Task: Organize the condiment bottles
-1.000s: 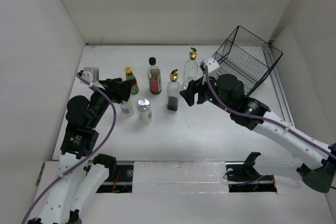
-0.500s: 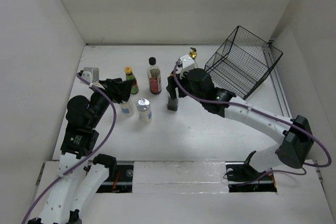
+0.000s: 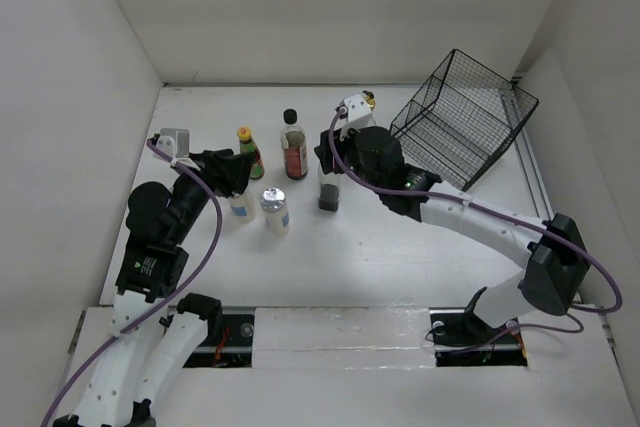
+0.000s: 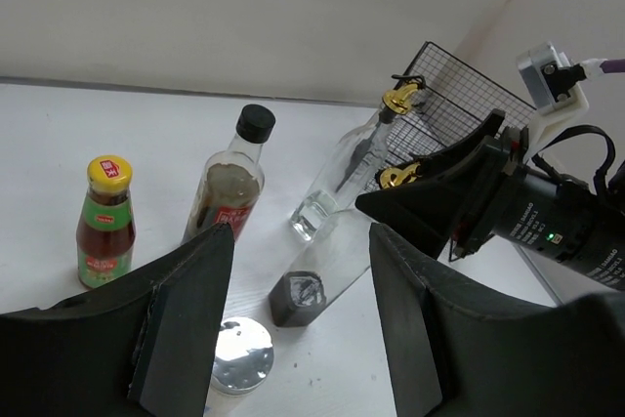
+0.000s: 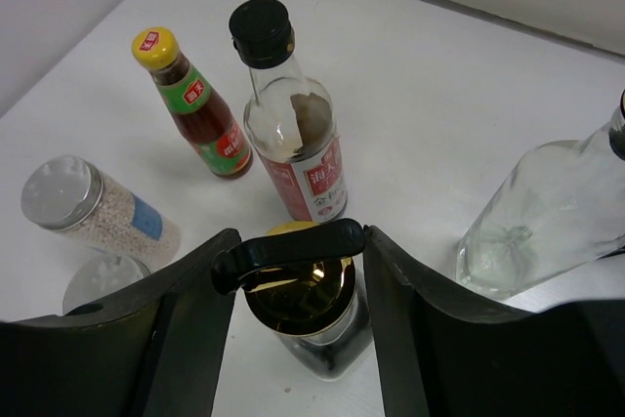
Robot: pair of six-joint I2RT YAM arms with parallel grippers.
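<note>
pincer of r arm (image 5: 298, 241) spread astride gold-pourer bottle (image 5: 298, 292); l pincer (image 4: 301, 241) spread too.

A second ago the right gripper (image 3: 325, 155) hung just right of the dark-bottomed glass bottle (image 3: 328, 197). It has since swung left and over that bottle, and its fingers (image 5: 186, 339) now stand one on each side of the bottle's gold pourer (image 5: 298, 280). The right arm (image 3: 470, 219) has followed, now hiding the body of the clear bottle (image 3: 369, 99) behind the dark-bottomed one.
</note>
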